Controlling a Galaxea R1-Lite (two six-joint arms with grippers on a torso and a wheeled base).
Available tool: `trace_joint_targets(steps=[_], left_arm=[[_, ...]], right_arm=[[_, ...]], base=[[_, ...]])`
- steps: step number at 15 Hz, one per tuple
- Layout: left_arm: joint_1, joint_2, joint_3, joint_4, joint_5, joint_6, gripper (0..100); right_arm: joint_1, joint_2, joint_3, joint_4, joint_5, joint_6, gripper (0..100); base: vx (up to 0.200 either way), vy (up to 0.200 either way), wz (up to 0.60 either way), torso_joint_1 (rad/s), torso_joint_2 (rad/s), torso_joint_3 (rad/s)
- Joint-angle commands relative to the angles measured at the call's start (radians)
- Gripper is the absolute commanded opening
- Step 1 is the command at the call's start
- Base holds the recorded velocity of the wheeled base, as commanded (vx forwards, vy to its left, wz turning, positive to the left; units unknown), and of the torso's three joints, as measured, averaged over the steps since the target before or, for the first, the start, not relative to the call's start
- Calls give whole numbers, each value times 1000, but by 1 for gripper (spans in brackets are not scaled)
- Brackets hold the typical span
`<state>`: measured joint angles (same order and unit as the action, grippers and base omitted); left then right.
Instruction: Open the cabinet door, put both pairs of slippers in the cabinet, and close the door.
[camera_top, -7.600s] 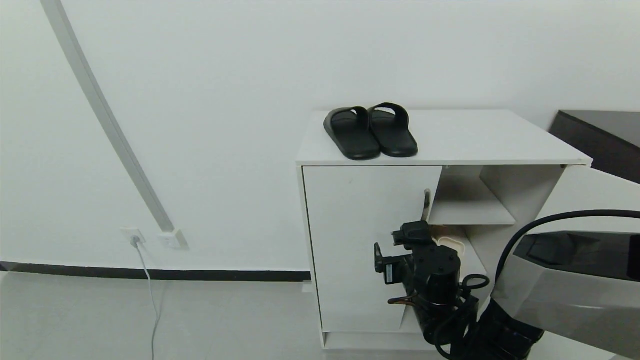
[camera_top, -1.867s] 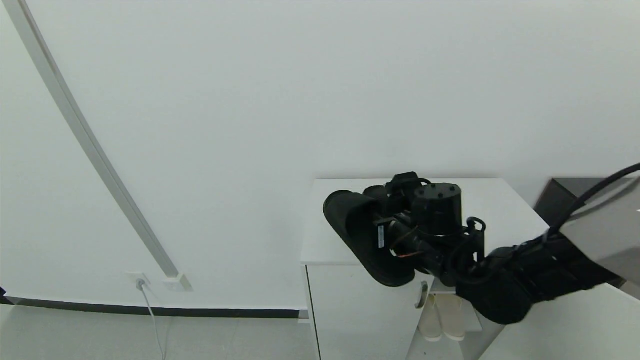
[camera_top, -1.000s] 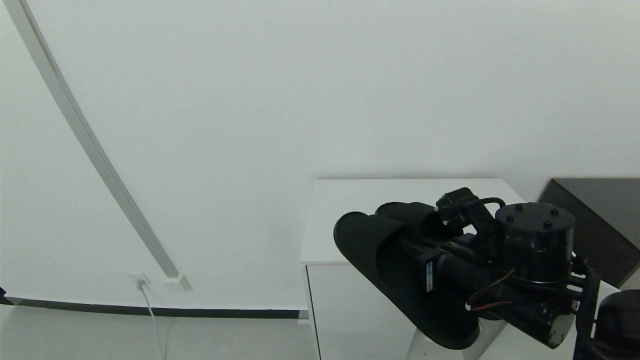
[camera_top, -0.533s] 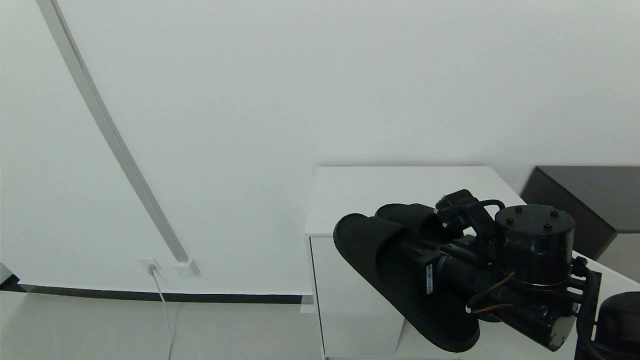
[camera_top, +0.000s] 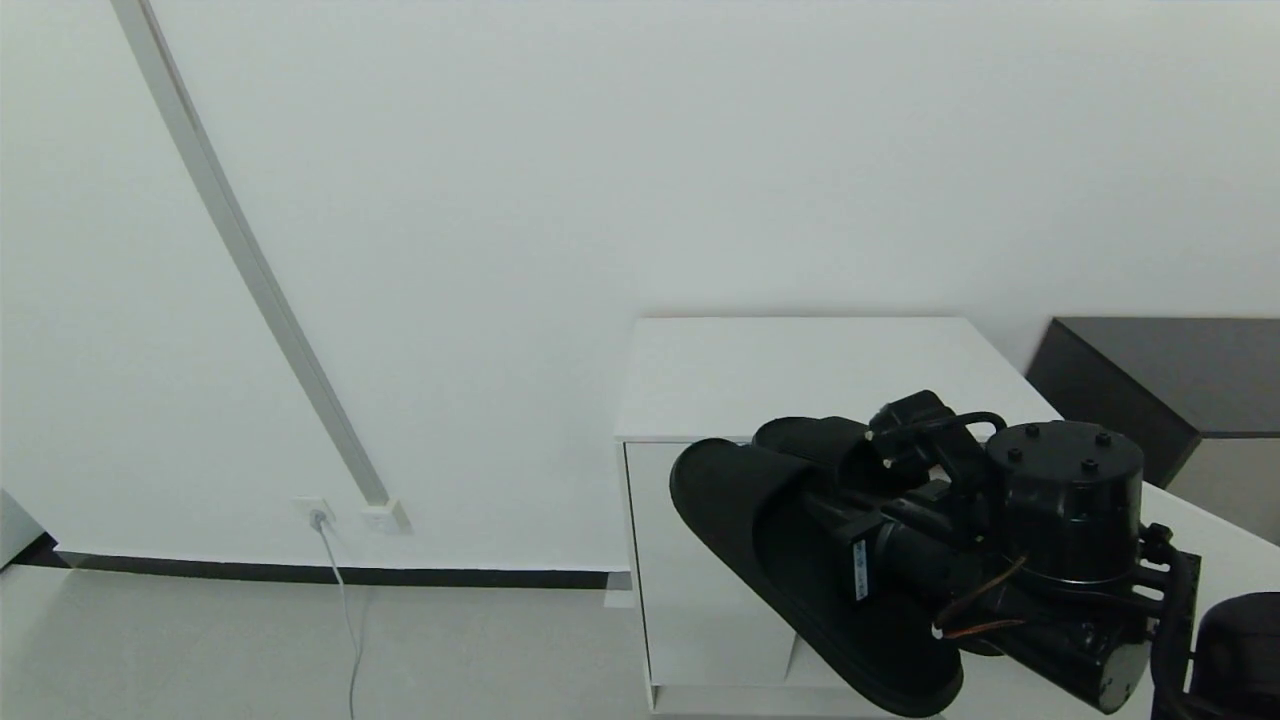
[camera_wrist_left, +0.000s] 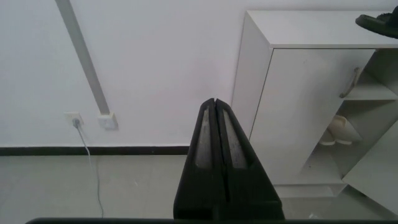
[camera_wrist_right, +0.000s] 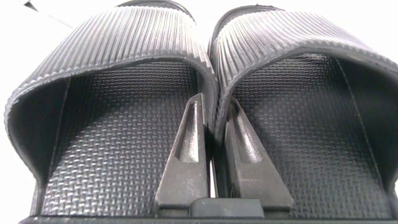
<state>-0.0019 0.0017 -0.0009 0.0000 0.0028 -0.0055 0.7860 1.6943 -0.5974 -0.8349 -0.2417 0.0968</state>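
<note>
Right gripper (camera_top: 815, 495) holds the black slippers (camera_top: 740, 500) as a pair, lifted in the air on the near side of the cabinet (camera_top: 800, 370), level with its top edge. The soles tilt down toward the near right.

Right wrist view: one finger sits inside each slipper. The two pads (camera_wrist_right: 189, 149) are pinched on the adjoining inner strap walls of the black slippers (camera_wrist_right: 124, 62), which are squeezed together between them. Ribbed straps arch over the right gripper (camera_wrist_right: 214, 102).

The cabinet is white and stands against the far wall. Its left door panel is shut, with the handle (camera_wrist_left: 353, 81) on its right edge. The right door (camera_wrist_left: 382, 186) is swung open toward the near side, with shelves showing behind it. The pale slippers (camera_wrist_left: 339, 129) rest on a lower shelf inside the open compartment.

Left gripper (camera_wrist_left: 214, 109) has its fingers pressed flat together with nothing between them. It is held low, left of the cabinet (camera_wrist_left: 298, 31) and well apart from it.

On the left wall:
- A grey conduit (camera_top: 250, 260) slants down.
- A socket (camera_top: 318, 515) sits at its foot.
- A cable (camera_top: 345, 620) drops from the socket to the floor.

A dark unit (camera_top: 1150, 380) stands just right of the cabinet.
</note>
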Motion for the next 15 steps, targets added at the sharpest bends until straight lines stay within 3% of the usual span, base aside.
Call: trace_joint_targets(steps=[1,7,15], left_arm=[[0,0,1,0,0,-1,0],[0,0,-1,0,0,-1,0],[0,0,-1,0,0,-1,0]], right_arm=[[3,4,5,-1,-1,0,0],[6,7,5,-1,-1,0,0],[7,5,5,-1,-2,0,0]], base=[[0,0,0,0,0,0],[0,0,0,0,0,0],[0,-200,0,4,2,-1]])
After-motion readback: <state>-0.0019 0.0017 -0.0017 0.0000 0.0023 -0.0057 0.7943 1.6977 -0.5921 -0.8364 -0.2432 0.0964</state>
